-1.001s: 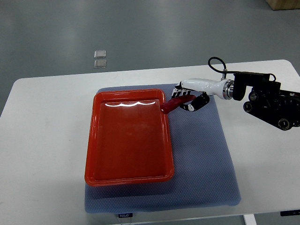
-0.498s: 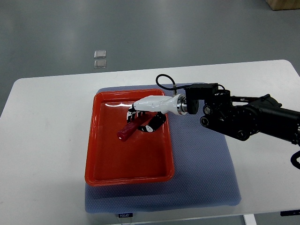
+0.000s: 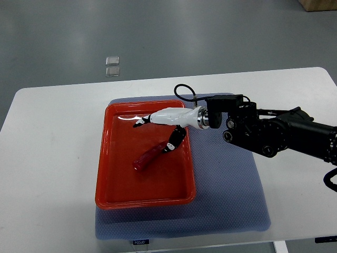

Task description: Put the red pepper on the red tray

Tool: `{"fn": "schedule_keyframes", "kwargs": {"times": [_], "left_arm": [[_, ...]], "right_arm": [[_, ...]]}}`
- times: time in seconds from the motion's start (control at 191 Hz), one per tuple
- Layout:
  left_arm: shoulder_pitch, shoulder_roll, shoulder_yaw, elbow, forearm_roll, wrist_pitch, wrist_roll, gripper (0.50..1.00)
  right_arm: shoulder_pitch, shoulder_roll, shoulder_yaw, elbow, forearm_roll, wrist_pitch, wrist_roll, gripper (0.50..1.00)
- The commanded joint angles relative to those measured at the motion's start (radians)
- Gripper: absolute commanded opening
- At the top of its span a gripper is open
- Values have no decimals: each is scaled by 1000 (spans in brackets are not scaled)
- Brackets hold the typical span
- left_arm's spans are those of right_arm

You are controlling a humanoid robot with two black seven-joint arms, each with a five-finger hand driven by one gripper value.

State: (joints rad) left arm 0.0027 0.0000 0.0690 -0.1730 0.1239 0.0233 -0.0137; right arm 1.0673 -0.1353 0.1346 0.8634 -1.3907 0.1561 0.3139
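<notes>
Grey floor fills the top of the frame, with two small clear squares (image 3: pixel 112 66) lying on it at upper left. Below that I have the white bench (image 3: pixel 47 158), and on it the blue mat (image 3: pixel 231 195) that carries everything I care about.

On the left half of the mat sits the red tray (image 3: pixel 105 163), shiny and otherwise bare. My right arm (image 3: pixel 274 134) reaches in from the right edge across the mat's upper part, and the right robot hand (image 3: pixel 160 129) hangs over the upper middle of the tray.

What has changed matters: half a second ago the fingers were wrapped round the red pepper (image 3: pixel 150 157); now they are spread, one finger (image 3: pixel 141 122) pointing toward the upper left and another (image 3: pixel 174 141) reaching down, its tip at or just above the pepper's upper end. The pepper lies slantwise on the tray floor, near the middle, well inside the rim.

I judge the placing done; what remains is drawing the hand clear without nudging the pepper. The left arm is out of sight.
</notes>
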Motion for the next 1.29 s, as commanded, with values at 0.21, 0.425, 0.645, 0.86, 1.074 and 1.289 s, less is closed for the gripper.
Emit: {"fn": "schedule_keyframes", "kwargs": {"times": [0.21,0.425,0.645,0.86,1.074,1.289], "left_arm": [[0,0,0,0,0,0,0,1000],[0,0,0,0,0,0,0,1000],[-1,0,0,0,-1,0,0,1000],[-1,0,0,0,0,0,0,1000],[-1,0,0,0,-1,0,0,1000],[-1,0,0,0,0,1,0,1000]], "right_arm": [[-44,-99,197,-4,511,149,-55,907],[-115,-136,283,-55,900,165,-107,911],[-185,-130,365,-185,1317,189,-228,911],[-228,-124,367,-231,1619,189,-285,911],[-245,-118,372,-244,1665,194,-276,913],[-247,-129,372,-271,1664,217,-272,913]]}}
